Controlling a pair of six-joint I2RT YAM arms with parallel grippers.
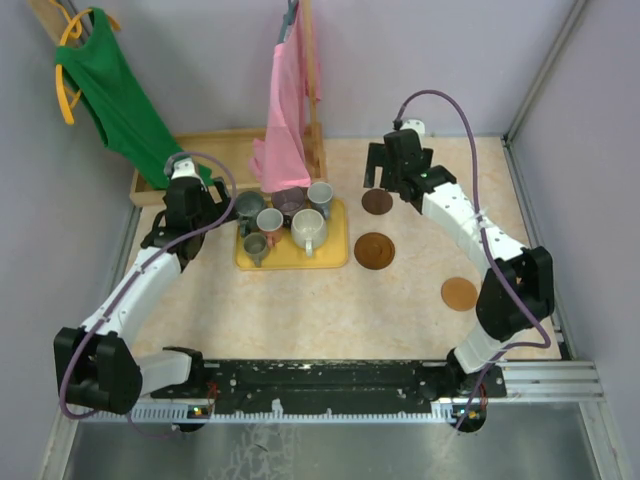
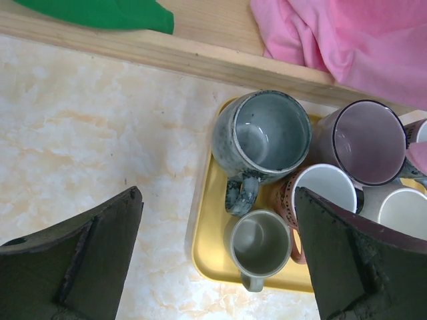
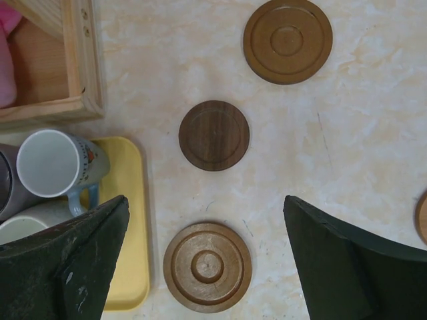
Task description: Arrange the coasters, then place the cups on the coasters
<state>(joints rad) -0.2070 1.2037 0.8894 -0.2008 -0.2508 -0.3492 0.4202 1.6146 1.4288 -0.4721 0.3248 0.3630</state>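
Observation:
Several cups crowd a yellow tray (image 1: pixel 336 252): blue-grey (image 2: pixel 263 133), mauve (image 2: pixel 370 141), pinkish (image 2: pixel 327 190), cream (image 2: pixel 403 213) and a small grey-green cup (image 2: pixel 260 243). My left gripper (image 2: pixel 219 193) hangs open above the tray's left edge, holding nothing. Right of the tray lie a dark coaster (image 3: pixel 214 135), a ringed brown coaster (image 3: pixel 207 267) and another brown coaster (image 3: pixel 287 41). A tan coaster (image 1: pixel 459 293) lies nearer the right arm. My right gripper (image 3: pixel 205 199) is open and empty, high over the dark coaster.
A wooden rack (image 1: pixel 225 140) stands at the back with a green garment (image 1: pixel 115 90) and a pink cloth (image 1: pixel 283 120) hanging over the cups. Walls close in both sides. The metal rail (image 1: pixel 330 380) with the arm bases runs along the near edge.

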